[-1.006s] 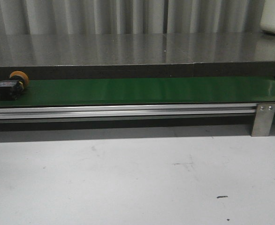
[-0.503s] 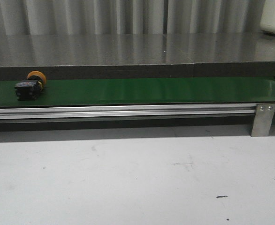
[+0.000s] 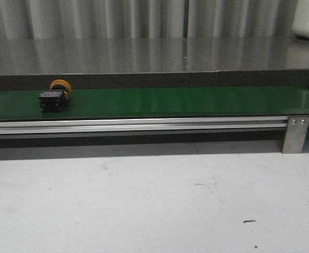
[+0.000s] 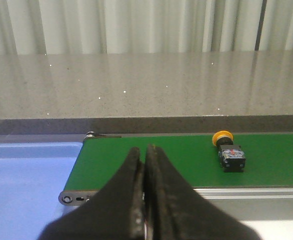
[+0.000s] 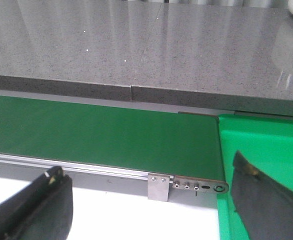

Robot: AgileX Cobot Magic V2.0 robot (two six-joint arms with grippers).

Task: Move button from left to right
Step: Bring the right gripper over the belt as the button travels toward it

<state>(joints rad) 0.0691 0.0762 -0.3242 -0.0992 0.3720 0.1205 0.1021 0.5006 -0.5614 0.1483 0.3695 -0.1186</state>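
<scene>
So we see the button (image 3: 55, 95) lying on its side on the green conveyor belt (image 3: 186, 101), toward the belt's left end, near the table's far-left edge. Orange-yellow cap faces the far side, black body nearer us. In the left wrist view the button (image 4: 228, 151) sits apart from the left gripper (image 4: 145, 195), nothing touching it. L gripper fingers (image 4: 131, 200) are pressed together w/ nothing between them. R gripper (image 5: 151, 207) is spread wide, fingers (image 5: 41, 205) well apart, nothing held, hovering near the belt's right end (image 5: 101, 135). A green bin (image 5: 266, 150) sits just beside that end; a blue tray (image 4: 26, 175) sits just beside the belt's left end. Aluminium rail (image 3: 144, 124) runs along the belt's near edge w/ a metal bracket (image 3: 295, 134) at right. White tabletop (image 3: 144, 200) in front, grey stone counter (image 3: 144, 55) behind.
</scene>
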